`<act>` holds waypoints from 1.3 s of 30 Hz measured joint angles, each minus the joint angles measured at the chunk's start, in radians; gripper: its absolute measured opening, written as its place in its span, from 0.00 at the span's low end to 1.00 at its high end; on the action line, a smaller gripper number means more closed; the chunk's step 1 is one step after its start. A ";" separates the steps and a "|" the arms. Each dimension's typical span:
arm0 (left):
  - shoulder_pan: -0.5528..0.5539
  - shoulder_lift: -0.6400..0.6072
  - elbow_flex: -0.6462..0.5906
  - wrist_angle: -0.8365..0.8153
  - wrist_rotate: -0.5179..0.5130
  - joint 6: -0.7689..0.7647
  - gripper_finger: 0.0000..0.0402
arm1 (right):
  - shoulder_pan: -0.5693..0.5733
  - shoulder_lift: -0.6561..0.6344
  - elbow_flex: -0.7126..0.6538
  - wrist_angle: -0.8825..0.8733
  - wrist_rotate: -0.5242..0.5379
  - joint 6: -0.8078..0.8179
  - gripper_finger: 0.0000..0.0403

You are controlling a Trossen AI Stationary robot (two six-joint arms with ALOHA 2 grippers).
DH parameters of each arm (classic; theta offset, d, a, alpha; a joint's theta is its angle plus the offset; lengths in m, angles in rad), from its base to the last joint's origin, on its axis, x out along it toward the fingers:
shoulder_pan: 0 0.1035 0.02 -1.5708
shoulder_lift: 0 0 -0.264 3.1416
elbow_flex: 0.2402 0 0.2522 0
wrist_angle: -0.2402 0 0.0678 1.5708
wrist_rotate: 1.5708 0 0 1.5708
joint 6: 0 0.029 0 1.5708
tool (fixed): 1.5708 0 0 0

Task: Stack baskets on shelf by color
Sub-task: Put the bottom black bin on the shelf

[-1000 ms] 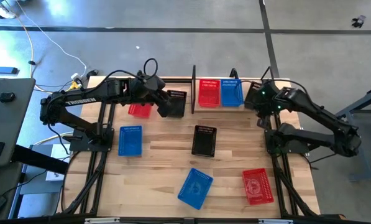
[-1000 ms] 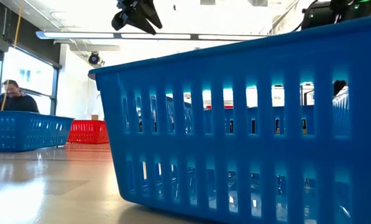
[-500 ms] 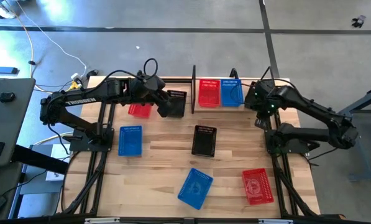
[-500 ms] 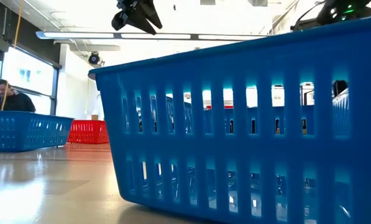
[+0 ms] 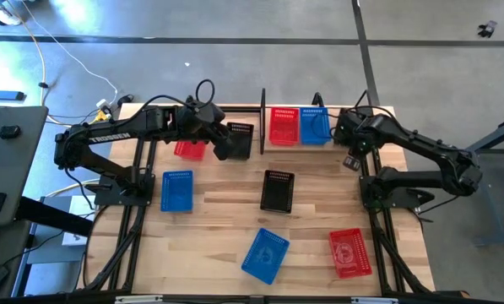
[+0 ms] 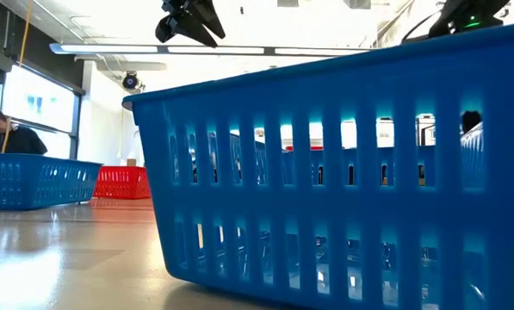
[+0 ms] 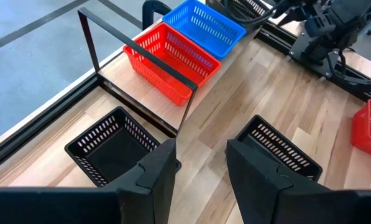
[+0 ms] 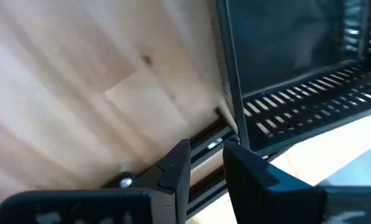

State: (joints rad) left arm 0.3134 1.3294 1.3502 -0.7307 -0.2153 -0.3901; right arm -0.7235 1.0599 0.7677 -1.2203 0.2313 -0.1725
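At the bench's near edge lay a blue mesh basket point(image 5: 264, 255), askew, and a red basket point(image 5: 350, 252) toward the near right corner. Farther in, a second blue basket point(image 5: 176, 190) lay by the left edge and a black basket point(image 5: 277, 191) at the middle. The left gripper point(image 7: 201, 168) hung open and empty beside another black basket point(image 7: 114, 146). On the shelf point(image 5: 262, 118) at the far edge stood a red shelf basket point(image 5: 284, 126) and a blue shelf basket point(image 5: 315, 126). At its right end the right gripper point(image 8: 207, 152) hovered, fingers slightly apart, holding nothing.
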 joint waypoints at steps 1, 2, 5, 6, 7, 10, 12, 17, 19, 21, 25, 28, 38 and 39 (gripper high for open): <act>0.000 0.000 0.000 0.000 0.000 0.000 0.33 | 0.000 0.000 0.000 0.011 0.012 0.009 0.20; 0.000 0.000 0.000 0.000 0.000 0.000 0.33 | 0.000 0.000 0.000 0.020 0.026 0.018 0.20; 0.000 0.000 0.000 0.000 0.000 0.009 0.33 | 0.000 0.000 0.000 0.025 0.052 0.026 0.20; 0.000 0.000 0.000 0.000 0.000 0.014 0.33 | 0.000 0.000 0.004 0.022 0.035 0.026 0.20; 0.000 0.000 0.000 0.000 0.000 0.016 0.33 | 0.000 0.000 0.010 0.015 0.012 0.026 0.20; 0.000 0.000 0.000 0.000 0.000 0.015 0.33 | 0.000 -0.001 0.046 -0.023 -0.053 0.048 0.20; 0.000 0.000 0.000 0.000 0.000 0.016 0.33 | 0.000 -0.001 0.081 -0.041 -0.083 0.082 0.20; 0.000 0.000 0.000 0.000 -0.003 0.028 0.33 | 0.000 -0.001 0.177 0.017 -0.133 0.151 0.20; 0.000 0.000 0.000 0.000 -0.013 0.035 0.33 | 0.000 -0.001 0.213 0.072 -0.135 0.181 0.20; 0.000 0.000 0.000 0.000 -0.029 0.035 0.33 | -0.003 -0.001 0.238 0.133 -0.129 0.214 0.20; 0.000 0.000 0.000 0.000 -0.078 0.042 0.33 | -0.021 -0.001 0.253 0.241 -0.075 0.278 0.20; 0.000 0.000 0.000 -0.001 -0.110 0.082 0.33 | -0.038 0.001 0.237 0.309 -0.041 0.355 0.20; 0.010 -0.002 0.000 -0.002 -0.265 0.254 0.33 | -0.090 0.093 0.209 0.347 0.064 0.576 0.20; 0.018 -0.005 0.000 -0.003 -0.267 0.270 0.33 | -0.094 0.109 0.209 0.347 0.066 0.596 0.20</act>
State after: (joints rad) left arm 0.3312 1.3248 1.3499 -0.7337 -0.4821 -0.1204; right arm -0.8174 1.1687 0.9768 -0.8732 0.2973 0.4236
